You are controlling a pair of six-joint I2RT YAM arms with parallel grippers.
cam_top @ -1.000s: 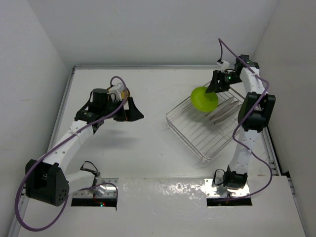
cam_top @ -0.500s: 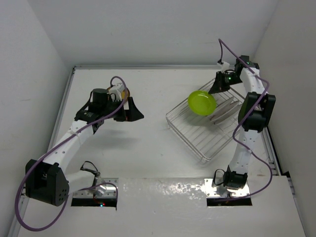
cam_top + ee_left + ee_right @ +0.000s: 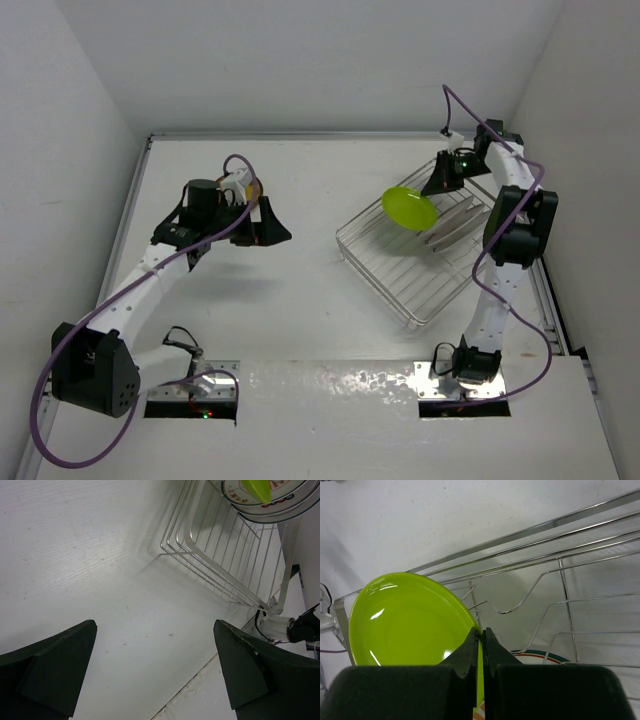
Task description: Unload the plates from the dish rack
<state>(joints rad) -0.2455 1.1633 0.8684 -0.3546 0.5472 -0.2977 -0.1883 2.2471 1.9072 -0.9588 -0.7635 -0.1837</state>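
The plate (image 3: 405, 625) is lime green, the rack (image 3: 400, 265) silver.

White table (image 3: 300, 300) between plain white walls (image 3: 300, 60) under soft even light

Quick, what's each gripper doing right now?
Left gripper: open, holding nothing.
Right gripper: closed, holding nothing.

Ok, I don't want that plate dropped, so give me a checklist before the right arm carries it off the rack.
1. Right tool shut on the green plate rim: no.
2. Green plate clear of the dish rack wires: cannot tell.
3. Other plates seated in the rack: ok.
4. Left tool open, empty, away from the rack: ok.
5. Bite deep enough on the rim: cannot tell.
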